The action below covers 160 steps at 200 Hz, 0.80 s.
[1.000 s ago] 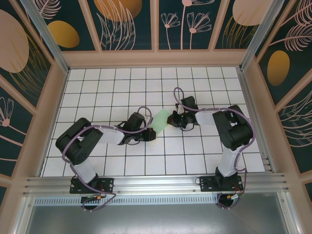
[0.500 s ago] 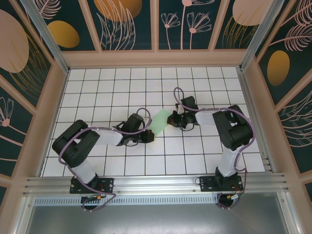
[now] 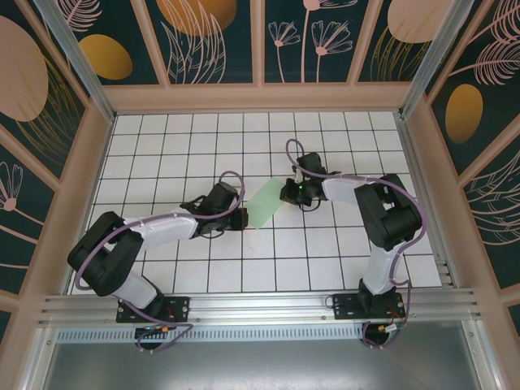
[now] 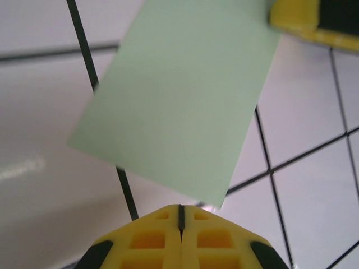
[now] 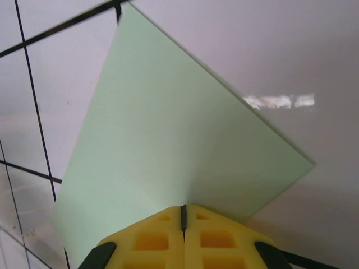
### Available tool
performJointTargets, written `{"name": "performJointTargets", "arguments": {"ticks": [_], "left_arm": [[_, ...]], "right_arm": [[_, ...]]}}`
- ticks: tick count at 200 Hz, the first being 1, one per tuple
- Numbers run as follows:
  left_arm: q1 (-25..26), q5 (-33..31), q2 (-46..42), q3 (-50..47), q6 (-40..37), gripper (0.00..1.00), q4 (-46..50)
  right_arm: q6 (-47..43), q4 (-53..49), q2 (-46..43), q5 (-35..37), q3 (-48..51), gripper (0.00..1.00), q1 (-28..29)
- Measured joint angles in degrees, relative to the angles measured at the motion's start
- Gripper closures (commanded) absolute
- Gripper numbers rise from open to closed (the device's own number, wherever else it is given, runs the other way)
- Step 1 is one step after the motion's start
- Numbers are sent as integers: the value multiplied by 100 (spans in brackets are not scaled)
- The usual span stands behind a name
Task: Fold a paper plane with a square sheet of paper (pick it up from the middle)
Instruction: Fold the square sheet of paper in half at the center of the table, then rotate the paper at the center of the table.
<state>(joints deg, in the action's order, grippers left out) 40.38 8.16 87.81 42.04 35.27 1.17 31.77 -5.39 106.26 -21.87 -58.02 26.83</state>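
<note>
Square sheet of paper (image 3: 264,203) may skid across the bench (image 3: 203,130) and crease askew: left fingers (image 4: 157,235) and right fingers (image 5: 213,235) are pressed together, apparently not clamping it.

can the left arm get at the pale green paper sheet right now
Probably yes. The left gripper, jaws shut, sits just short of a corner of the pale green paper sheet, with white tiled table between. The right gripper seems to be shut over the opposite side, out of the way.
</note>
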Motion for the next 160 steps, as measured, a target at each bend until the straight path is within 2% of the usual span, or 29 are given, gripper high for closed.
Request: {"name": "performJointTargets", "arguments": {"ticks": [32, 48, 75, 113, 139, 151, 160], "left_arm": [[-330, -671, -190, 109, 317, 72, 9], [-684, -935, -208, 74, 590, 56, 11], [-1117, -1390, -278, -22, 898, 37, 94], [-1305, -1725, -396, -28, 1078, 21, 164], [-1443, -1849, -428, -33, 1196, 12, 168], [-1488, -1897, -431, -46, 1231, 3, 164], [-1506, -1912, -431, -52, 1222, 2, 166]], "right_arm": [[20, -199, -26, 284, -389, 98, 494], [50, -284, 4, 400, -632, 97, 841], [140, -354, 396, 498, -1174, 95, 1274], [157, -577, 1097, 577, -1620, 95, 1453], [103, -708, 1134, 575, -1775, 95, 1469], [-9, -813, 1134, 551, -1768, 95, 1513], [-155, -841, 1134, 525, -1749, 95, 1554]]}}
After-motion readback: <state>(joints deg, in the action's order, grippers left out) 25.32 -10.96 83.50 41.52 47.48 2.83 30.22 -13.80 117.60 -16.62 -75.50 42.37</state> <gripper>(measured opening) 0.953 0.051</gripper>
